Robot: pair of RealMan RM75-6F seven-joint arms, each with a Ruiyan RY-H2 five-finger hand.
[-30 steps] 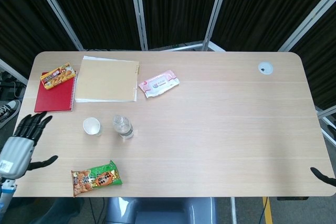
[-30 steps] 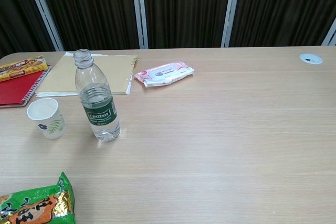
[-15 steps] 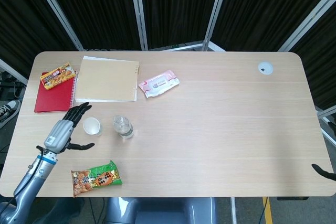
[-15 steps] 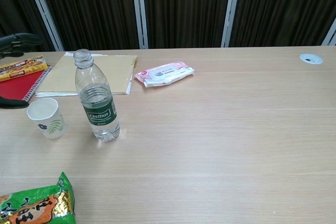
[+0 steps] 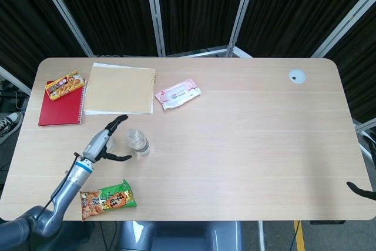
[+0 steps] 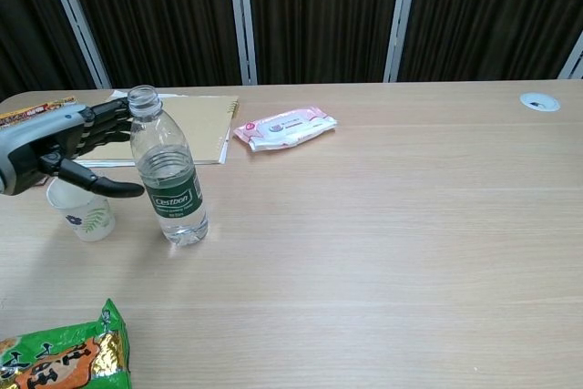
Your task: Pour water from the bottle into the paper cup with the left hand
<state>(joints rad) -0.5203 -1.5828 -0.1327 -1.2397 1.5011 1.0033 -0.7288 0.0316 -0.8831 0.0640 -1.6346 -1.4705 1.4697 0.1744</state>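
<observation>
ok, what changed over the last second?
The left hand swept in from the table's left edge, over the paper cup, and now hovers open just left of the bottle, not gripping it. Bottle, cup and right hand stayed where they were.

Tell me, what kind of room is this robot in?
Probably a lab or test room set up like an office desk. A long wooden table stands before black curtains on metal frames, with notebooks, snack packs, a water bottle and a paper cup laid out for the robot's left hand.
</observation>
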